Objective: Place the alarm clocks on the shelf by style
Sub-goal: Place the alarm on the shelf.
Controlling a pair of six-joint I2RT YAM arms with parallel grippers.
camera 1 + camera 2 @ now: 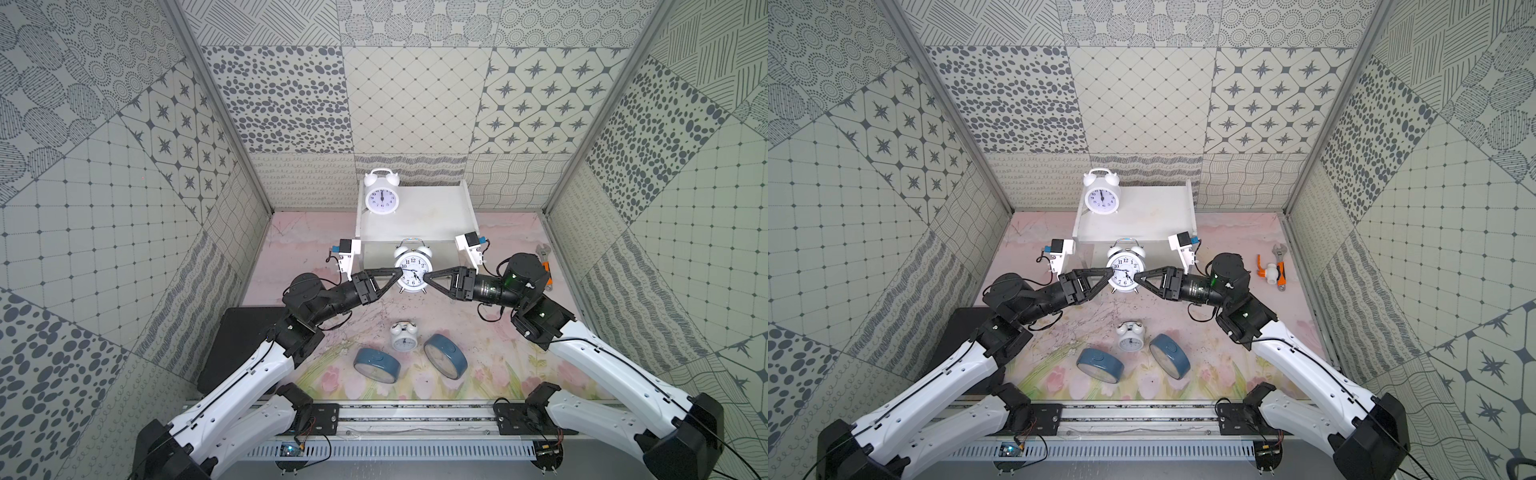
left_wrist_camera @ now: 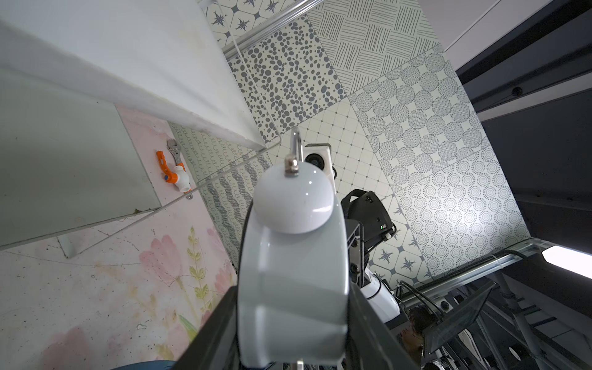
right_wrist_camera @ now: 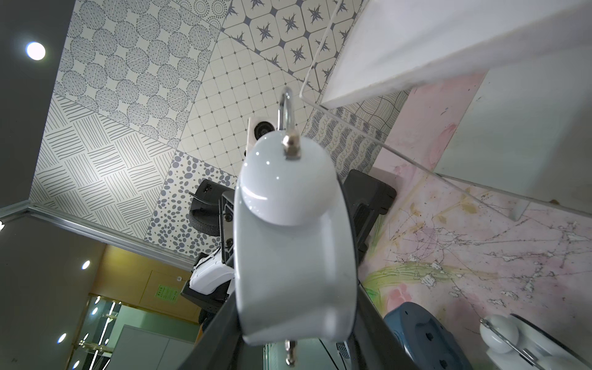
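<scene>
Currently left gripper (image 1: 399, 272) and right gripper (image 1: 427, 277) pinch the small white round twin-bell alarm clock (image 1: 411, 266) from opposite sides, just in front of the white two-tier shelf (image 1: 432, 216); second white twin-bell clock (image 1: 381, 198) stands on its top tier.

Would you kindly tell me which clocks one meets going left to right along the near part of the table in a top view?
First blue clock → small white twin-bell clock → second blue clock.

Black numerals 1 to 12 ringed the dial of the middle twin-bell clock (image 1: 411, 272) (image 1: 1123, 272), readable in both top views. On the shelf (image 1: 419, 220), the second twin-bell clock (image 1: 381, 198) bore numerals too small to read. A green wall sign (image 3: 166, 293) was illegible.
</scene>
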